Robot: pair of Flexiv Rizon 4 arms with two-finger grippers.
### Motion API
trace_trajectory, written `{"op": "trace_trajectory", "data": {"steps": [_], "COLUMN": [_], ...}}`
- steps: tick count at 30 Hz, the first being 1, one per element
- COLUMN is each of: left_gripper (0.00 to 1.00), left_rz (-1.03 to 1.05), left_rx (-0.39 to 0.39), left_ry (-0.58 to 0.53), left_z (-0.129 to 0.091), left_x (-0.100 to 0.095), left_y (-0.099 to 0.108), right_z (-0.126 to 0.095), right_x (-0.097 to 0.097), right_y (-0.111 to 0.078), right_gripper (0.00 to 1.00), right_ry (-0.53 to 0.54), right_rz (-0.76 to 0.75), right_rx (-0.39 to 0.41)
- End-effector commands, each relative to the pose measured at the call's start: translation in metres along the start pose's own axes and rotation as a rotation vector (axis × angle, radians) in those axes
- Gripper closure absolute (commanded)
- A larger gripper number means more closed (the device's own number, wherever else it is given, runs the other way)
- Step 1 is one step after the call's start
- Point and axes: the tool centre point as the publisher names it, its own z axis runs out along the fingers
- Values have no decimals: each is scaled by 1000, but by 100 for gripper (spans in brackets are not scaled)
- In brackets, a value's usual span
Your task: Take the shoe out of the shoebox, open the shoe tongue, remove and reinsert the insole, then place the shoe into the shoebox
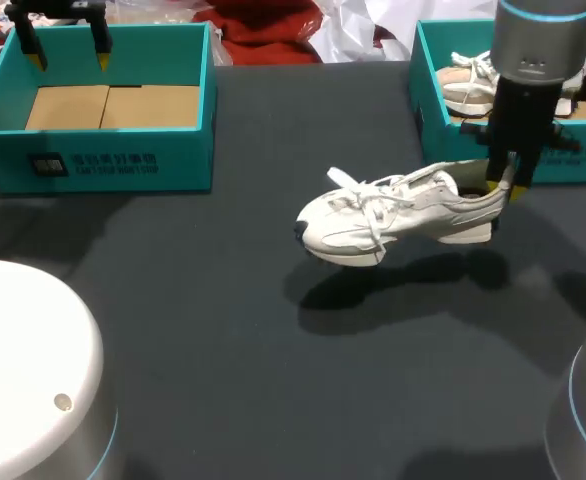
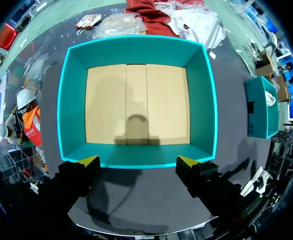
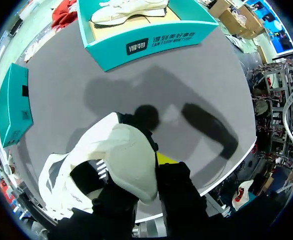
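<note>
The shoe (image 1: 403,210) looks smooth, the table (image 1: 173,330) matt.

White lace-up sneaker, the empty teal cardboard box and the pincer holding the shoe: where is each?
white lace-up sneaker (image 1: 373,215), head view, on its laced middle
empty teal cardboard shoebox (image 1: 185,160), head view, on its front wall
right pincer (image 1: 504,187), head view, midway between its yellow tips

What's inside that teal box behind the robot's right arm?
A second white shoe lies on the box's cardboard floor. The right arm hides the rest of the inside.
</note>
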Motion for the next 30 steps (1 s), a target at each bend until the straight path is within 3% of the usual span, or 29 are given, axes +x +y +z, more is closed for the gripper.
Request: {"op": "trace_trajectory", "data": {"steps": [1,8,13,25,30], "left_gripper": [0,0,0,0,0], "left_rz": [0,0,0,0,0], "left_rx": [0,0,0,0,0], "left_ry": [0,0,0,0,0], "left_z": [0,0,0,0,0], "left_x": [0,0,0,0,0], "left_y": [0,0,0,0,0], "right_z": [14,38,54,54,74], "right_x": [21,42,50,50,72], "right_y": [-17,-42,-60,-60,-78], "right_gripper": [100,100,100,100,100], "right_ry": [-17,-24,57,57,-21], "right_rz": [14,58,119,119,114], "right_rx": [-20,-2,10,10,11]}}
